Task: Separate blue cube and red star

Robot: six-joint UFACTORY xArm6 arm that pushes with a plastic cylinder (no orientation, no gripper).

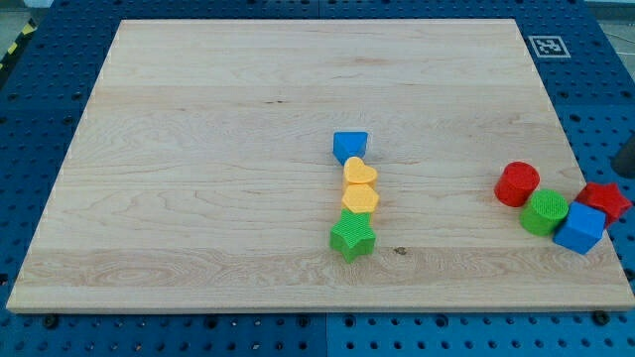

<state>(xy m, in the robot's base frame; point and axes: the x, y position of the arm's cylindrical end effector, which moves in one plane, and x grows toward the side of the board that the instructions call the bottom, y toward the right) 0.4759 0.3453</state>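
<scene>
Blue cube (580, 228) at board's (198, 149) lower right, touching red star (604, 199) and green cylinder (545, 212); red cylinder (517, 183) alongside. My tip not clearly visible; only a dark sliver at right edge.

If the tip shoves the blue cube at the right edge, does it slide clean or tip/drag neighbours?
The blue cube looks squat and flat-based, so it should slide, not tip. It touches the red star and green cylinder, so a push may well drag those along. An off-centre push would probably spin it. My tip is barely visible at the view's right edge.
</scene>
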